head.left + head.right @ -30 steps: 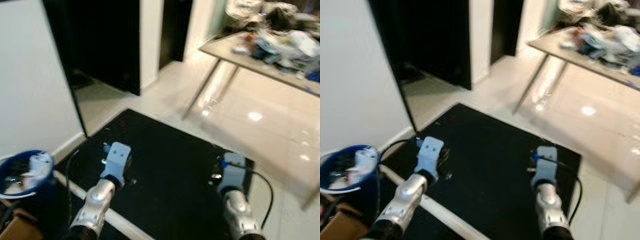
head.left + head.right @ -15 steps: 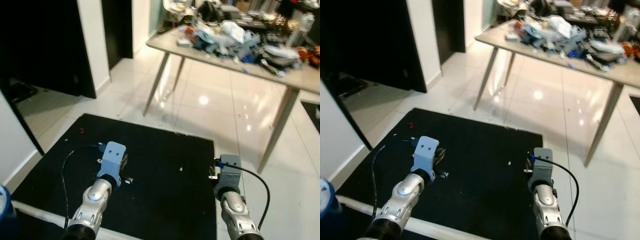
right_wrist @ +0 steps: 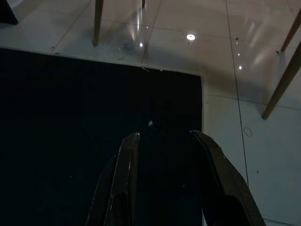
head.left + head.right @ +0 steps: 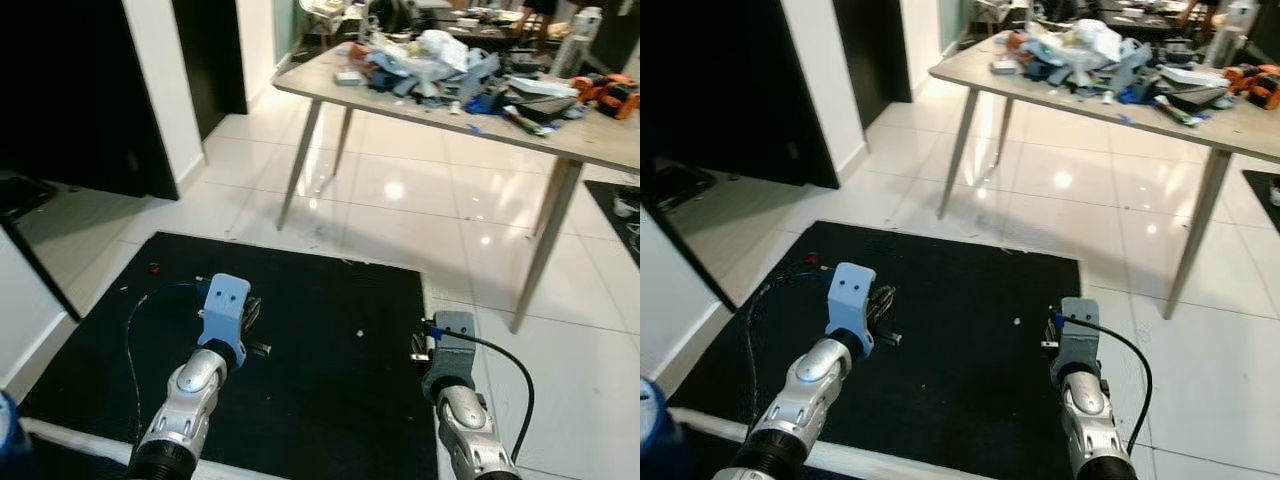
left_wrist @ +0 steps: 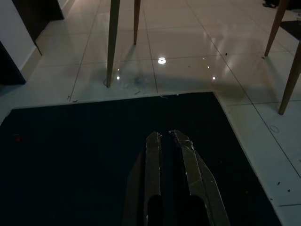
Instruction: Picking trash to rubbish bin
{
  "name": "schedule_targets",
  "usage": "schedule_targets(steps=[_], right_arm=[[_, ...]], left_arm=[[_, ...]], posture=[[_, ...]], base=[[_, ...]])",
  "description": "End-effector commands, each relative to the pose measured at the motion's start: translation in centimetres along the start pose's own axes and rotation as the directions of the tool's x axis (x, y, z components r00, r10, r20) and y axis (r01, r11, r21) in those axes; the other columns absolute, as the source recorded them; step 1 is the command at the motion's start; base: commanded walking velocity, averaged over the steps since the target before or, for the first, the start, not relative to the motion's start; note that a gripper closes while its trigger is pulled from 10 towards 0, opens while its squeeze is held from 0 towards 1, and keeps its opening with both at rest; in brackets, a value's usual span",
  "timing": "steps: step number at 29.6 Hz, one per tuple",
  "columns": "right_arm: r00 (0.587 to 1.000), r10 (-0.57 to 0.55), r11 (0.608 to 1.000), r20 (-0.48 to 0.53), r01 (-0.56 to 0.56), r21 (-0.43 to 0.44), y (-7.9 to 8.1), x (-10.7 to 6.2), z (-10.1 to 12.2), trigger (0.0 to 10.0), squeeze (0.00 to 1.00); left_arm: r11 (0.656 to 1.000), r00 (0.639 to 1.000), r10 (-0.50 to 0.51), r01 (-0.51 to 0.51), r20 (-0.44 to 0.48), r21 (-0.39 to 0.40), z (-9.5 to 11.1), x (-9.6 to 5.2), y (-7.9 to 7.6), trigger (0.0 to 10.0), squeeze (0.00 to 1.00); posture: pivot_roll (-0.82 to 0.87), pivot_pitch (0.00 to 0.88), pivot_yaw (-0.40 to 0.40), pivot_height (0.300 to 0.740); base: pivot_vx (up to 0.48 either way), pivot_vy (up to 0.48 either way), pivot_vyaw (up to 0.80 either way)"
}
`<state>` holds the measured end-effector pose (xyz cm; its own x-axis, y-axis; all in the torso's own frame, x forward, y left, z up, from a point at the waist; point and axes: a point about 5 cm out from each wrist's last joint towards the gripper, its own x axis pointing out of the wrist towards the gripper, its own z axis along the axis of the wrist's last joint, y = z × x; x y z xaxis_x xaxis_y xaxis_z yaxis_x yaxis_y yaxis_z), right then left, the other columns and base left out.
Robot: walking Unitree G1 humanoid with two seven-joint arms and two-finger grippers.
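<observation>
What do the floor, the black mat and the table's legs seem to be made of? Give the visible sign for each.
Floor: glazed tile, probably ceramic; grout lines and sharp lamp glints.
Black mat: matt, likely rubber or fabric; no reflections, crumbs sit on it.
Table legs: slim tapered, smooth sheen; metal or lacquered wood, unclear.

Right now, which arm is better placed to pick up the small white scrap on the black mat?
Right, probably. The right tool is open, and the small white scrap lies just beyond its fingertips on the black mat. The left tool is shut.
</observation>
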<state>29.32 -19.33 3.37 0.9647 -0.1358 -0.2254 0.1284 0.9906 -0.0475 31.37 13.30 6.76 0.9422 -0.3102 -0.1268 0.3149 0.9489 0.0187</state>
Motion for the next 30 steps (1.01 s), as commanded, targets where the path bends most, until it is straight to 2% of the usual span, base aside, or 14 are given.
schedule_targets(steps=[1,26,30], right_arm=[[1.000,-0.002,1.000,-0.010,0.002,0.002,-0.11,-0.12,-0.16,10.0,0.00],[1.000,0.014,0.999,0.000,-0.014,-0.037,-0.59,-0.42,-0.10,10.0,0.00],[1.000,0.009,1.000,0.002,-0.009,-0.012,-0.67,-0.49,-0.14,10.0,0.00]], left_arm=[[1.000,1.000,-0.016,0.016,0.013,-0.020,-0.03,-0.07,-0.40,10.0,0.00],[0.998,0.998,-0.057,0.058,0.026,-0.020,0.17,0.27,-1.25,10.0,0.00],[0.998,0.998,-0.059,0.060,0.027,-0.020,0.17,0.29,-1.35,10.0,0.00]], posture=[[-0.08,0.049,0.037,0.740],[-0.09,0.051,0.046,0.740],[-0.09,0.052,0.045,0.740]], base=[[0.341,0.000,0.00],[0.395,0.000,0.00],[0.418,0.000,0.00]])
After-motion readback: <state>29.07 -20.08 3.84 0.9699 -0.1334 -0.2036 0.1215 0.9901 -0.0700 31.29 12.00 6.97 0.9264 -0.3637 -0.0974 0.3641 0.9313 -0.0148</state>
